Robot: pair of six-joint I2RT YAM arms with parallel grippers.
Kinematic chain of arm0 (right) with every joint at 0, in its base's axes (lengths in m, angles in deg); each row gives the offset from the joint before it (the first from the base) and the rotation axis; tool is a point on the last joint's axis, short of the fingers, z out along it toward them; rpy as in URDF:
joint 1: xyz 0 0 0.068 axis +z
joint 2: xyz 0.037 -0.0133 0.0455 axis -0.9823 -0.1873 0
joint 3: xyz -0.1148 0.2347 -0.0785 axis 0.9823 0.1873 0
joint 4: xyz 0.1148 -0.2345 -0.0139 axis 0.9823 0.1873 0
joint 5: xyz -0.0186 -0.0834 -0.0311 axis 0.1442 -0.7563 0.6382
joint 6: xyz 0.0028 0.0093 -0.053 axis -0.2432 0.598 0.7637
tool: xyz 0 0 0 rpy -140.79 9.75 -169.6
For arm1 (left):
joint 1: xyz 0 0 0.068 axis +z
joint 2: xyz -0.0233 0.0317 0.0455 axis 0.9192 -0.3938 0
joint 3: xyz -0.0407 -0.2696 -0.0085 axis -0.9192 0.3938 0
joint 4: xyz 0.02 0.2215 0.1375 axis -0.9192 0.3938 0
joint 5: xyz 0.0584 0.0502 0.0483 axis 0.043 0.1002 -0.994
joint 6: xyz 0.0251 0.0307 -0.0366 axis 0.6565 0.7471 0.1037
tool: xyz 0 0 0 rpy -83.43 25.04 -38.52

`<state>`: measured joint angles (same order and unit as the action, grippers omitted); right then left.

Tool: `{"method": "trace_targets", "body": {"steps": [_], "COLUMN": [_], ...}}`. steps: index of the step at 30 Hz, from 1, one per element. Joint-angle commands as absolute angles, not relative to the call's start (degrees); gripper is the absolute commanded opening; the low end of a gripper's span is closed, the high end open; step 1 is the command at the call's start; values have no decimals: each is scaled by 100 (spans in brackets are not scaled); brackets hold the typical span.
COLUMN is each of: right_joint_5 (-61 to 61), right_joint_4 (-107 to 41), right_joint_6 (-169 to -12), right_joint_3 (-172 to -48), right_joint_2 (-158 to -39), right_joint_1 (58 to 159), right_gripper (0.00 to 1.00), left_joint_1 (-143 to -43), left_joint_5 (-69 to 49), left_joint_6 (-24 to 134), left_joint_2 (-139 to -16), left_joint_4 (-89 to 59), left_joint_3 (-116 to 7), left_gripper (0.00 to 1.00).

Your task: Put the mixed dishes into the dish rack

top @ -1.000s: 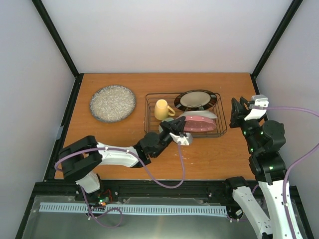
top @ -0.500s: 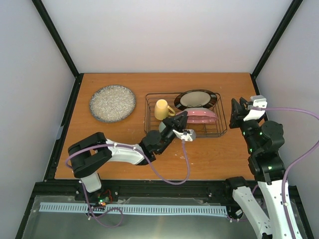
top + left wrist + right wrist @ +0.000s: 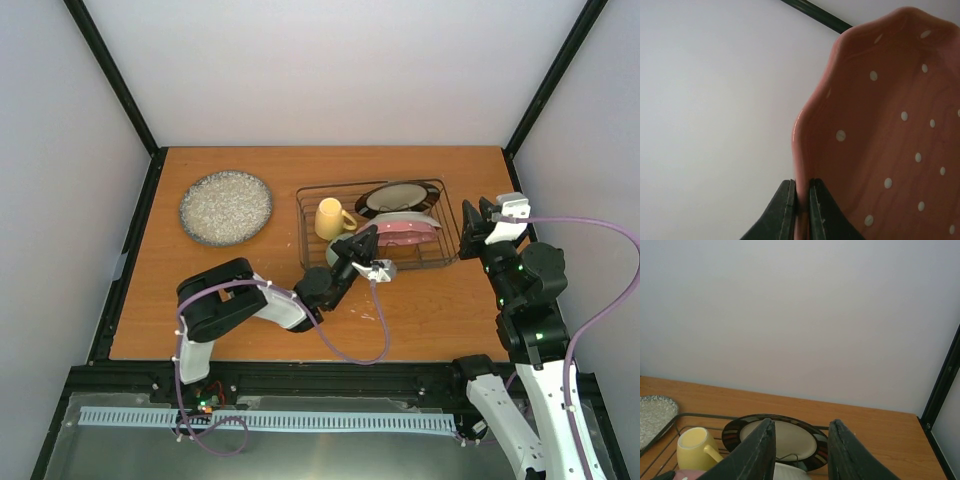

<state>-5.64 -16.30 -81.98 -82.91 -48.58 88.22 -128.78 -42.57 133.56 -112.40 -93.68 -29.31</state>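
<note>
The left gripper (image 3: 801, 199) is pinched tight on the scalloped rim of the pink plate (image 3: 890, 140), 1 finger on each face. A thin edge grip like this looks chosen so the plate can be carried on edge rather than flat. From above, the plate hangs tilted over the middle of the dish rack (image 3: 438, 250), its held rim toward the rack's near left corner. That suits sliding it down between the upright prongs, though whether its lower edge touches the wires cannot be told. Inside the rack, the yellow mug (image 3: 331, 217) sits mouth down in the left part. The cream plate with the dark striped rim (image 3: 399, 197) leans along the far side, leaving the band in front of it free for the pink one. A grey speckled plate (image 3: 226, 207) lies flat on the table (image 3: 440, 310), well to the left of the rack and outside it, so by my reading it is not yet loaded. The right gripper (image 3: 799, 445) hovers just beside the rack's right end, jaws partly apart with nothing between them. It probably waits there, clear of the plate's path and close enough to steady the rack if needed.
</note>
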Motion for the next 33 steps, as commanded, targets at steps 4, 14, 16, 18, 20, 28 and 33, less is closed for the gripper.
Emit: {"method": "trace_targets", "body": {"steps": [4,14,16,18,20,28,33], "right_joint_5": [-675,-516,-510,-498,-487,-484,-526], "right_joint_4": [-1691,-1802,-1804,-1809,-1806,-1839,-1835], "right_joint_6": [-8016,-8079,-8070,-8061,-8046,-8019,-7954], "right_joint_3": [-8180,-8100,-8090,-8065,-8054,-8037,-8045], "right_joint_2": [-4829,-4896,-4885,-4863,-4866,-4850,-4832], "right_joint_1": [8791,8792,8791,8791,8791,8791,8791], "right_gripper": [31,31,30,30,29,25,24], "left_joint_1": [-12807,-12763,-12763,-12771,-12794,-12866,-12877], "left_joint_5": [-4452,-4448,-4464,-4496,-4520,-4358,-4175], "left_joint_6": [13415,13686,13616,13553,13557,13358,13437], "left_joint_2": [-11700,-11655,-11688,-11735,-11796,-11861,-11761], "left_joint_4": [-10142,-9674,-9651,-9649,-9659,-9726,-10037], "left_joint_3": [-3119,-3553,-3581,-3638,-3705,-3820,-3898], "left_gripper": [6,17,15,8,6,1,1]}}
